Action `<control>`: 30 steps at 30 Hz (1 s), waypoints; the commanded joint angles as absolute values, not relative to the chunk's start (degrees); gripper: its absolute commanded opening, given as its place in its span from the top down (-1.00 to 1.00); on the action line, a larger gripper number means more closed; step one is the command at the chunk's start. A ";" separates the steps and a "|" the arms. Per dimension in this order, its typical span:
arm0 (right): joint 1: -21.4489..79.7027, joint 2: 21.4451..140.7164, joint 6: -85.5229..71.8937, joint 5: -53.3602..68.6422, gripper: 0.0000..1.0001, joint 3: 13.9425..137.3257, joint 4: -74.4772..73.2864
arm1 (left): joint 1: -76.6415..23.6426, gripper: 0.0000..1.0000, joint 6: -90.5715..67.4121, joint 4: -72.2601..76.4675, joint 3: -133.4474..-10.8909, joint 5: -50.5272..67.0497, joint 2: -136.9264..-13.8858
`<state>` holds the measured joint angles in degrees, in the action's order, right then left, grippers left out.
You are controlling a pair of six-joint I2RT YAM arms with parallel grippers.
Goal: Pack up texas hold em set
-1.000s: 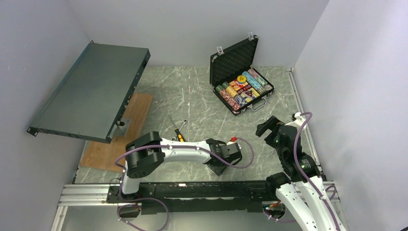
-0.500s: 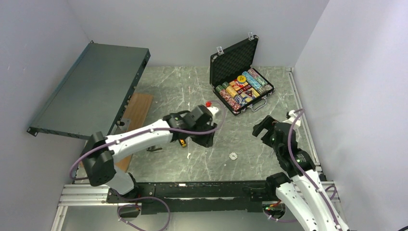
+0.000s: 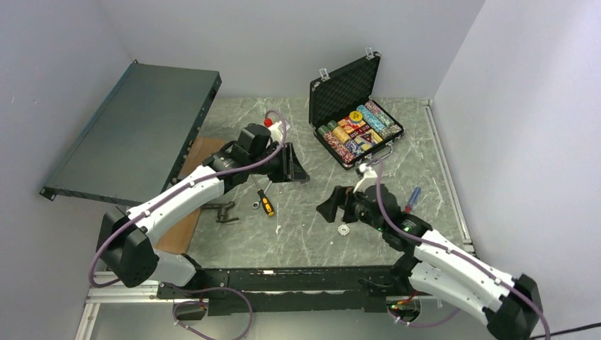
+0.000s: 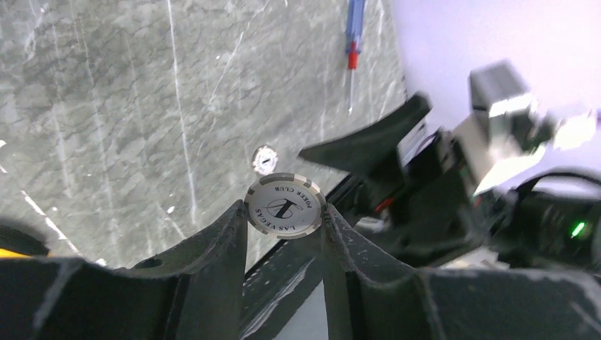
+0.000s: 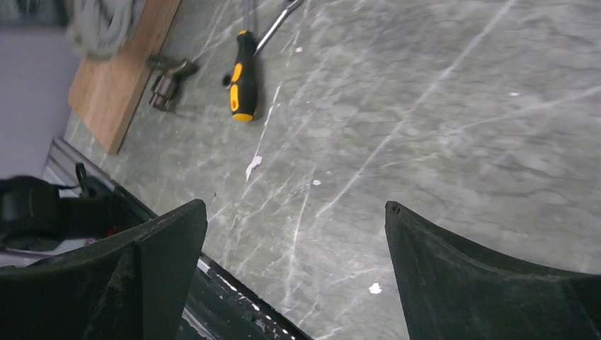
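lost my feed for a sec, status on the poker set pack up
Left gripper shut on poker chip. Right gripper open, loose chip close by. Briefcase open, chip rows inside. Screwdriver lies off the path to it.

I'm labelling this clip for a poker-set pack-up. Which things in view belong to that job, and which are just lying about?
Job: open case, chips inside it, chip in the left pincer, loose chip.
Lying about: yellow-handled screwdriver, blue screwdriver, wrench, grey panel, wooden board.
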<state>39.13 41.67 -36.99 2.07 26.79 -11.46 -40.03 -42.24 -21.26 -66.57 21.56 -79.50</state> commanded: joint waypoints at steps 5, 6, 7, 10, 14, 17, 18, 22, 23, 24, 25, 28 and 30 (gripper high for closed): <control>58.55 42.76 -36.36 -26.80 -0.56 28.79 7.37 | -37.68 0.35 -57.50 -11.27 -63.58 22.33 -74.48; 59.80 43.42 -35.70 -28.02 -0.52 29.01 9.33 | -37.44 0.35 -58.49 -10.65 -63.21 22.18 -74.18; 60.59 44.07 -34.75 -29.10 -0.49 29.59 10.62 | -37.18 0.35 -59.13 -10.27 -62.96 22.24 -74.03; 62.72 46.71 -32.20 -33.57 -0.48 32.64 12.34 | -36.58 0.35 -59.91 -11.31 -63.20 21.48 -74.21; 62.98 51.40 -29.77 -34.52 -0.43 37.22 14.23 | -36.36 0.35 -60.83 -10.49 -62.57 20.66 -74.23; 63.03 54.69 -28.42 -34.11 -0.37 39.57 15.95 | -36.17 0.36 -61.81 -9.60 -62.44 21.35 -74.61; 62.98 55.59 -28.21 -34.35 -0.34 39.89 16.52 | -36.13 0.36 -61.93 -9.59 -62.62 21.58 -74.62; 63.01 57.59 -28.03 -35.50 -0.18 40.95 17.89 | -36.19 0.35 -62.60 -8.88 -62.11 21.58 -74.22; 63.04 58.01 -28.30 -36.21 -0.13 41.48 17.42 | -36.20 0.35 -62.73 -8.71 -61.82 21.54 -74.06; 63.00 58.35 -28.65 -36.90 -0.11 41.97 16.88 | -36.19 0.35 -62.82 -8.63 -61.66 21.53 -74.00; 63.08 58.59 -28.73 -37.33 -0.11 42.27 16.71 | -36.21 0.35 -62.90 -8.64 -61.55 21.53 -73.93; 62.97 59.36 -29.03 -37.72 -0.09 42.77 16.38 | -36.21 0.35 -62.97 -8.53 -61.44 21.45 -73.86; 63.02 59.88 -29.21 -37.86 -0.04 43.12 16.10 | -36.18 0.35 -63.10 -8.25 -61.27 21.55 -73.76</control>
<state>62.72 59.33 -29.36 -35.64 40.03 13.93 -36.45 -62.22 -11.27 -61.43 21.17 -75.57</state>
